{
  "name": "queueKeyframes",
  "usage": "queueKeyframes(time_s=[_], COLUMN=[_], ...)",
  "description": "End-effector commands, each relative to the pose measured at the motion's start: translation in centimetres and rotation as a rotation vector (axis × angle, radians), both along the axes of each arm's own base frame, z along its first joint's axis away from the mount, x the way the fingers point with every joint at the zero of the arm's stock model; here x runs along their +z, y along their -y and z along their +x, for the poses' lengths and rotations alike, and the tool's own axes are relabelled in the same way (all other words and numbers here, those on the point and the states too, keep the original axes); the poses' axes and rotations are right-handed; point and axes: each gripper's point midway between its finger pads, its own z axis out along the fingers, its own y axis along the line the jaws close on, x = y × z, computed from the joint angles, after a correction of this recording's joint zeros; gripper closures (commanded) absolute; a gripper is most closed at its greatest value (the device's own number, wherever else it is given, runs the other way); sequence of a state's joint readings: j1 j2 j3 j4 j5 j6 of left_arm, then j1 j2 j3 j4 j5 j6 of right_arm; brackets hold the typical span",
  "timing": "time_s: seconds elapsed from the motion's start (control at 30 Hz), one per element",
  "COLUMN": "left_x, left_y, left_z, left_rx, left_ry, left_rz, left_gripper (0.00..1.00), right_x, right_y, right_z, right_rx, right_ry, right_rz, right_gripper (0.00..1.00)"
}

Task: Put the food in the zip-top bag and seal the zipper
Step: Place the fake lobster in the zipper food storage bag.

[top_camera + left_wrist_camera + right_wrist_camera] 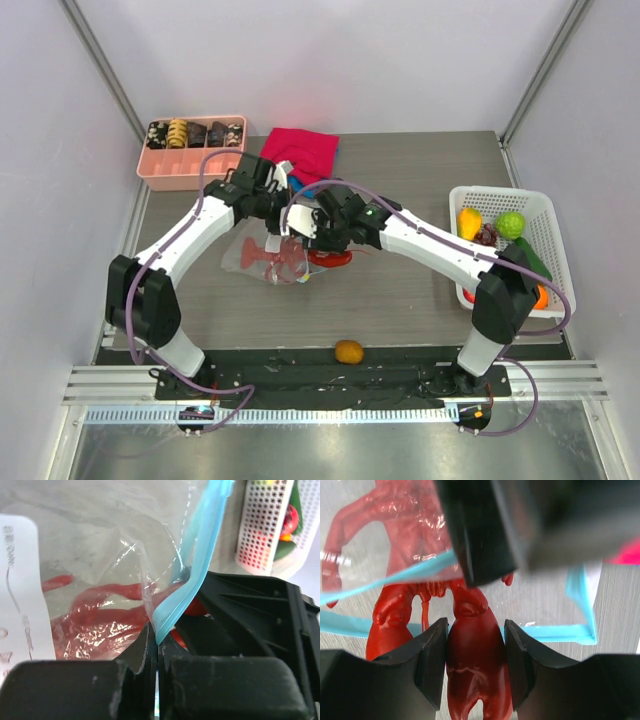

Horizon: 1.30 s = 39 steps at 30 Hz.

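The clear zip-top bag (248,258) lies at mid-table, its label side towards the left wrist view (90,540). My left gripper (288,222) (157,635) is shut on the bag's teal zipper strip (200,555) and holds that edge up. The red lobster (330,258) lies half inside the bag's mouth, with tail and body under the plastic (100,615) and the claws outside (472,665). My right gripper (318,245) (475,640) is shut on one of the claws. The zipper (550,632) lies open across the table on both sides of the lobster.
A white mesh basket (500,192) at the right holds a yellow fruit (468,222), a green fruit (511,224) and others. An orange fruit (348,351) lies near the front edge. A pink tray (190,168) and a red cloth (300,150) are at the back.
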<state>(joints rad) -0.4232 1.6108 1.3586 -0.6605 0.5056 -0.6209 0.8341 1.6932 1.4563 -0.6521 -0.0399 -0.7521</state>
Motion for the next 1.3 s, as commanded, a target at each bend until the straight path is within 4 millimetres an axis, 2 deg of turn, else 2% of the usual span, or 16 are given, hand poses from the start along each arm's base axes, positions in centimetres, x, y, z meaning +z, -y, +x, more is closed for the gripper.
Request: queueKeyframes(time_s=[0.0, 0.03, 0.1, 0.13, 0.2, 0.23, 0.3, 0.33, 0.47, 0.57, 0.73, 0.9, 1.1, 1.17, 1.2, 1.27], left_x=[2.0, 2.3, 2.4, 2.5, 2.6, 2.9, 2.6, 2.6, 2.6, 2.7, 2.6, 2.2, 1.9, 1.8, 1.6, 1.3], left_y=[1.5, 1.7, 1.8, 1.9, 2.0, 2.2, 2.1, 2.1, 2.2, 2.3, 2.7, 2.9, 2.9, 2.8, 2.6, 2.3], left_z=[-0.5, -0.8, -1.4, -1.9, -2.5, -3.2, -3.7, -3.9, -4.6, -4.7, -5.0, -5.3, -6.1, -6.3, -6.4, -6.4], left_rx=[-0.076, -0.101, -0.123, -0.148, -0.181, -0.213, -0.229, -0.236, -0.259, -0.262, -0.266, -0.278, -0.3, -0.299, -0.295, -0.283], left_ry=[0.022, 0.021, 0.013, 0.0, -0.02, -0.041, -0.058, -0.066, -0.108, -0.111, -0.142, -0.166, -0.195, -0.194, -0.203, -0.205], left_rz=[-0.113, -0.134, -0.157, -0.176, -0.206, -0.237, -0.25, -0.259, -0.288, -0.293, -0.336, -0.369, -0.39, -0.384, -0.383, -0.379], left_gripper=[1.0, 1.0, 1.0, 1.0, 1.0, 1.0, 1.0, 1.0, 1.0, 1.0, 1.0, 1.0, 1.0, 1.0, 1.0, 1.0], right_x=[3.1, 2.8, 4.2, 3.4, 5.1, 4.2, 5.7, 4.9, 4.8, 5.6, 3.9, 4.0, 4.2, 5.0, 4.9, 5.6], right_y=[-1.2, -1.3, -1.1, -0.7, -0.5, 0.0, 0.2, 0.4, 0.2, -0.5, -1.0, -2.3, -2.9, -2.9, -2.4, -2.1], right_z=[0.2, 0.3, 0.6, 0.3, 0.4, 0.0, 0.0, -0.4, -1.1, -1.0, -0.9, -1.6, -1.8, -1.4, -1.0, -0.8], right_rx=[0.034, 0.031, 0.039, 0.048, 0.082, 0.092, 0.13, 0.153, 0.247, 0.242, 0.189, 0.188, 0.193, 0.14, 0.098, 0.056], right_ry=[0.075, 0.084, 0.132, 0.132, 0.186, 0.179, 0.222, 0.225, 0.262, 0.236, 0.111, 0.06, 0.095, 0.083, 0.081, 0.07], right_rz=[0.118, 0.133, 0.189, 0.184, 0.253, 0.257, 0.335, 0.326, 0.324, 0.337, 0.292, 0.358, 0.409, 0.427, 0.411, 0.408], right_gripper=[0.99, 0.99, 0.99, 0.99, 0.99, 0.99, 0.99, 0.99, 0.99, 0.99, 0.99, 0.94, 0.8, 0.69, 0.56, 0.49])
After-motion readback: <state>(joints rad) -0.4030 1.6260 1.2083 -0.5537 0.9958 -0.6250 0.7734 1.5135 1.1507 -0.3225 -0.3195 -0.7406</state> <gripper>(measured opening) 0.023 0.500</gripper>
